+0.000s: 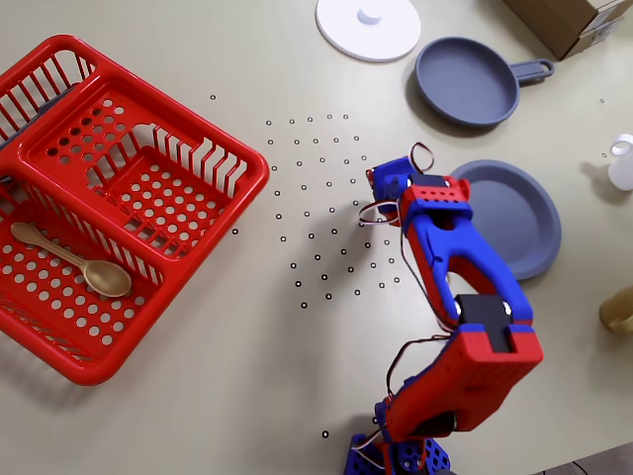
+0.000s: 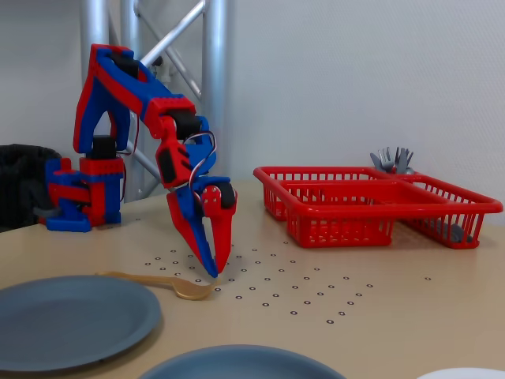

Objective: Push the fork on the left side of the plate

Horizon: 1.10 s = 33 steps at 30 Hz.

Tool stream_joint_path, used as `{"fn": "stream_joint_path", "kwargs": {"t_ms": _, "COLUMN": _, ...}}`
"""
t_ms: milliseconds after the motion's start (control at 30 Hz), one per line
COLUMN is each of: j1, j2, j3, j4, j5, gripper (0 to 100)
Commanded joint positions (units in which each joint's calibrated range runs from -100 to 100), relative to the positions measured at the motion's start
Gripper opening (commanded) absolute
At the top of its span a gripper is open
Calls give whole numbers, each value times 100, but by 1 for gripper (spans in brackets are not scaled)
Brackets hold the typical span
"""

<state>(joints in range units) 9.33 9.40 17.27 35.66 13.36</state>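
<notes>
The gold-tan fork (image 2: 154, 281) lies flat on the table in the fixed view, one end by the rim of the slate-blue plate (image 2: 71, 320) and its rounded end by my fingertips. In the overhead view the arm hides the fork, and the plate (image 1: 519, 223) lies just right of the arm. My gripper (image 2: 213, 267) points down with its jaws together and its tip at the table beside the fork's rounded end, holding nothing. In the overhead view the gripper (image 1: 381, 198) is left of the plate.
A red basket (image 1: 59, 327) at the left holds a tan spoon (image 1: 84, 265). A grey-blue frying pan (image 1: 467, 81), a white lid (image 1: 368, 28) and a cardboard box (image 1: 574, 20) lie at the back. A white bottle (image 1: 621, 163) and a tan object (image 1: 618, 312) stand at the right edge.
</notes>
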Motion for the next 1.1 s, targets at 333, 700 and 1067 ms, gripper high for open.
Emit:
{"fn": "stream_joint_path", "kwargs": {"t_ms": 333, "j1": 86, "j2": 430, "j3": -956, "j4": 84, "j5": -63, "gripper": 0}}
{"fn": "stream_joint_path", "kwargs": {"t_ms": 700, "j1": 460, "j2": 362, "j3": -956, "j4": 84, "j5": 142, "gripper": 0}}
{"fn": "stream_joint_path", "kwargs": {"t_ms": 1067, "j1": 582, "j2": 675, "j3": -1582, "j4": 261, "j5": 117, "gripper": 0}}
